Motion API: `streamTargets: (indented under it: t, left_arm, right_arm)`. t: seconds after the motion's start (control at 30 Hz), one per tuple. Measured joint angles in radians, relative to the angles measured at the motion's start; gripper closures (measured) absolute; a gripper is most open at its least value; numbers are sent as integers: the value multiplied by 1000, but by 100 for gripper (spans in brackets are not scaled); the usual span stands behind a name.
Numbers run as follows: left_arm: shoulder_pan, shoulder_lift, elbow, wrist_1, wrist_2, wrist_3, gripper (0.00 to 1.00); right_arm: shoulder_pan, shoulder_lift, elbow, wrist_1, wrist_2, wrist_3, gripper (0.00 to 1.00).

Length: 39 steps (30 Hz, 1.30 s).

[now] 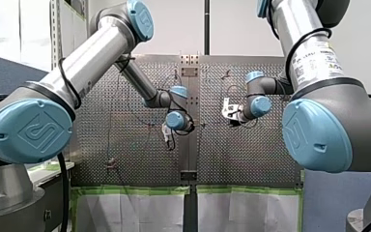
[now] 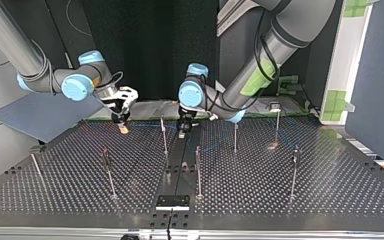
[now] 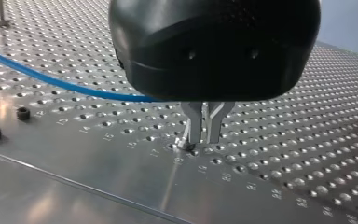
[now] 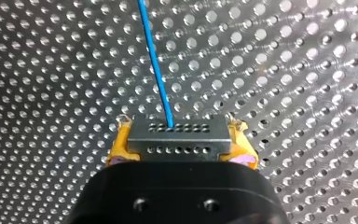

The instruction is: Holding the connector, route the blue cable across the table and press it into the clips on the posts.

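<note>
My right gripper is shut on the grey connector, its yellow pads against the block's two ends. The blue cable leaves the connector and runs away over the perforated table. At the top view's left this gripper hangs just above the table's far edge. My left gripper stands upright with its metal fingertips well above the table, a narrow gap between them and nothing in it. The blue cable passes behind it, strung above the plate. In the top view my left gripper is near the middle, beside a post.
Several thin posts stand about the table, among them one to the right of my left gripper and one nearer the camera. A black plate lies at the near edge. Black screw heads sit beside my left gripper.
</note>
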Motion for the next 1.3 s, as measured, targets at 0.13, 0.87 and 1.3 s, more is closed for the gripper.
streamTargets:
  t: [0.13,0.87,1.3]
  left_arm:
    - [-11,2,1,-28,-33,27,44]
    - [-113,66,-5,-200,-220,98,0]
    - [-217,69,-73,-207,-296,95,0]
  right_arm:
    - [-2,2,-6,-5,-2,-18,100]
    - [-23,51,-9,-73,-28,-31,100]
    - [-49,52,-20,-72,-62,-28,100]
